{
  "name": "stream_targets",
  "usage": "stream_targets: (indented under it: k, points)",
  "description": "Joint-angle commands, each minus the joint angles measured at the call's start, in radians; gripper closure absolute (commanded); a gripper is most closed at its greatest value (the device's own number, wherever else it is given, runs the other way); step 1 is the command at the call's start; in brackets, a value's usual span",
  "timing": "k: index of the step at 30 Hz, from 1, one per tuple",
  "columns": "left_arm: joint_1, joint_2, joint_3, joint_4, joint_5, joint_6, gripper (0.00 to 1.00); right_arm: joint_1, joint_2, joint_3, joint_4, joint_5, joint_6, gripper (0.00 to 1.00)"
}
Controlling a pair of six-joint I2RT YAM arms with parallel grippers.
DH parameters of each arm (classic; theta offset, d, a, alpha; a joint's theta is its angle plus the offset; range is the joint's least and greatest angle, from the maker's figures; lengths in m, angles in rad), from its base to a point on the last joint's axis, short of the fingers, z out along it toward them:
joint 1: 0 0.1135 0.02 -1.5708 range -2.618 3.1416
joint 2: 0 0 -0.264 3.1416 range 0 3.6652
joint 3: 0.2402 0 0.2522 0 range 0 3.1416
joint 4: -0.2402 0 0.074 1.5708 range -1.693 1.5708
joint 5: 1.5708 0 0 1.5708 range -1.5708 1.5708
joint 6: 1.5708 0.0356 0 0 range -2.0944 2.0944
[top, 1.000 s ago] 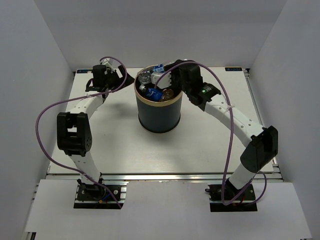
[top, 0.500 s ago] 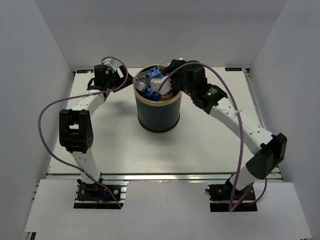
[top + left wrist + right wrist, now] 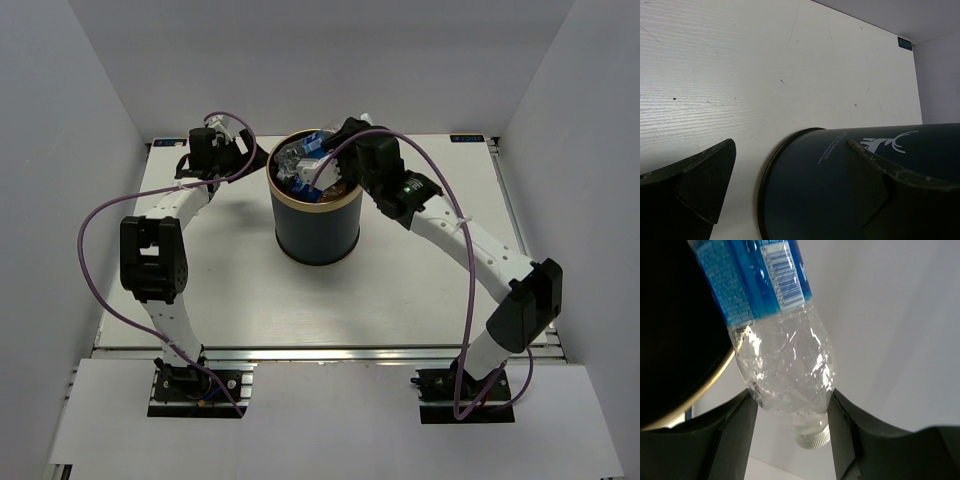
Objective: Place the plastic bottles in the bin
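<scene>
The dark navy bin (image 3: 318, 232) with a tan-gold rim stands at the middle back of the table. Several bottles (image 3: 306, 186) lie inside it. My right gripper (image 3: 322, 166) is shut on a clear bottle with a blue label (image 3: 298, 155) and holds it tilted over the bin's back rim. In the right wrist view the bottle (image 3: 785, 365) sits between the fingers, cap towards the bottom of the picture, beside the bin's rim (image 3: 702, 389). My left gripper (image 3: 246, 156) is open and empty just left of the bin; its wrist view shows the bin's wall (image 3: 840, 190) between the fingers.
White walls enclose the table on three sides. Purple cables loop from both arms. The bin's printed side with a white deer logo (image 3: 887, 142) faces the left wrist camera.
My right gripper has carried the bottle a little left, over the bin's opening. The left arm has hardly moved.
</scene>
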Motion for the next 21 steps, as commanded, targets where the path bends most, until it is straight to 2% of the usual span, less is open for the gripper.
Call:
stream_targets:
  k: [1, 3, 6, 12, 13, 14, 15, 21]
  points:
    - [-0.003, -0.010, 0.027, 0.002, 0.012, 0.003, 0.02, 0.002, -0.081, -0.026, -0.016, 0.011, -0.178, 0.72]
    - [-0.003, -0.010, 0.027, 0.003, 0.013, 0.000, 0.02, 0.002, -0.091, -0.046, -0.005, 0.017, -0.192, 0.60]
    - [-0.003, -0.012, 0.024, 0.009, 0.013, -0.005, 0.02, 0.004, -0.083, -0.051, 0.032, 0.041, -0.211, 0.49]
    - [-0.001, -0.012, 0.027, 0.002, 0.013, -0.005, 0.02, 0.004, -0.057, -0.028, 0.038, 0.029, -0.185, 0.33]
    - [-0.002, -0.012, 0.029, 0.003, 0.013, -0.003, 0.02, 0.004, -0.060, -0.028, 0.038, 0.021, -0.178, 0.23]
    - [-0.003, -0.013, 0.029, 0.002, 0.015, -0.003, 0.02, 0.004, -0.060, -0.031, 0.038, 0.005, -0.169, 0.21]
    - [-0.003, -0.013, 0.032, 0.000, 0.013, -0.003, 0.02, 0.004, -0.066, -0.034, 0.036, -0.005, -0.163, 0.11]
    - [-0.001, -0.015, 0.038, 0.000, 0.015, -0.003, 0.02, 0.002, -0.075, -0.023, 0.026, -0.054, -0.111, 0.11]
